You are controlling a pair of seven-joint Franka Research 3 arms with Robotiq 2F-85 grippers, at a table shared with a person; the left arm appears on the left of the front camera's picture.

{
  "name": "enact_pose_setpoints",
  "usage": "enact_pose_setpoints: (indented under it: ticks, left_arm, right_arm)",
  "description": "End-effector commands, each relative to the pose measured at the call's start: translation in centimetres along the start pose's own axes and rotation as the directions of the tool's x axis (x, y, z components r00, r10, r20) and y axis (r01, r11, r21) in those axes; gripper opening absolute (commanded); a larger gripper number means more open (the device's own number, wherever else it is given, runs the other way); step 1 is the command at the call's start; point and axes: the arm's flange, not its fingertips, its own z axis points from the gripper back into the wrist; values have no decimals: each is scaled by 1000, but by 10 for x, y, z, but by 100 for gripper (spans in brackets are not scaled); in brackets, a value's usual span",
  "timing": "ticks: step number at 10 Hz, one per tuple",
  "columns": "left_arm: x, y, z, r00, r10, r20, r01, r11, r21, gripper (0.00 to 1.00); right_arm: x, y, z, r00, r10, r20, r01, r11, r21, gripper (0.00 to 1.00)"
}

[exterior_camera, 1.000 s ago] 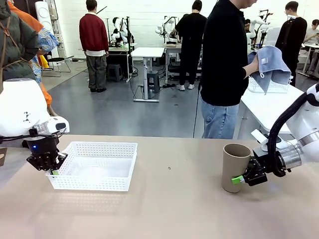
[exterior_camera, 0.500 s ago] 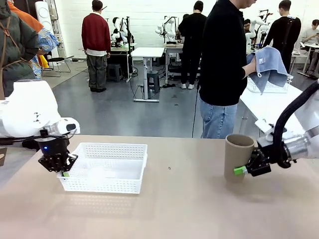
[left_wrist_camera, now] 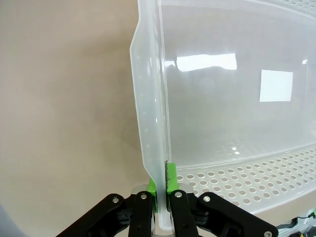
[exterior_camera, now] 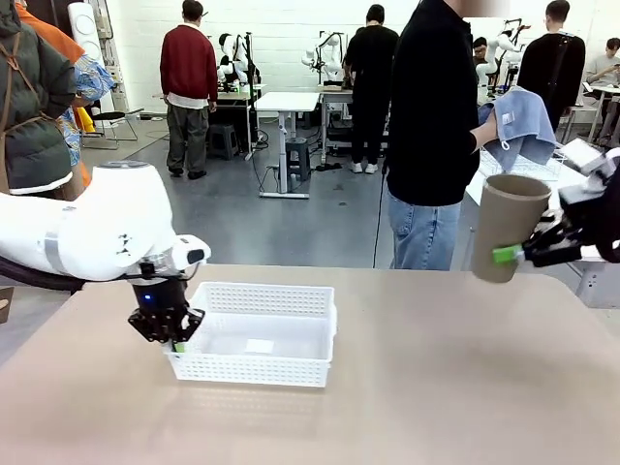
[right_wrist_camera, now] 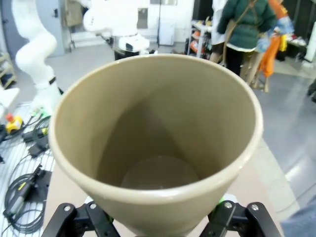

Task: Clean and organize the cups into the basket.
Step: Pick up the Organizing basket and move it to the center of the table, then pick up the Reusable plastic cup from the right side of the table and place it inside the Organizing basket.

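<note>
Jaws of my left gripper (exterior_camera: 177, 341) pinch the left end wall of the basket (exterior_camera: 254, 368), which stands left of centre on the table (exterior_camera: 436, 387). My right gripper (exterior_camera: 515, 254) holds a tan cup (exterior_camera: 506, 226), tilted, aloft over the table's right edge.

The white, rounded left arm (exterior_camera: 97, 232) ends in a black left claw (exterior_camera: 176, 343) with green pads (left_wrist_camera: 170, 177).

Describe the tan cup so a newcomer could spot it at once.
Start at the beige table and look above its far right side. There the right gripper holds a tall plain tan tapered tumbler aloft, unlike the white perforated plastic basket sitting on the table.
</note>
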Motion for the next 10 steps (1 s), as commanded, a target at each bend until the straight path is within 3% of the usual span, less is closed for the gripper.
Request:
enact_pose_setpoints:
  ticks: [1,7,9,10]
  left_arm:
    - [4,-37,-4,999,6,52,-8,999,38,0]
    - [13,-123,-3,998,-13,66,6,995,103,0]
    - [17,-133,-3,998,34,55,-38,996,80,0]
    - [9,-115,2,998,-34,61,30,997,65,0]
  right_arm:
    - [-16,-3,-17,1000,5,-4,-5,999,35,22]
    - [-16,-3,-17,1000,5,-4,-5,999,35,22]
    - [-16,-3,-17,1000,5,-4,-5,999,35,22]
    - [-16,-3,-17,1000,5,-4,-5,999,35,22]
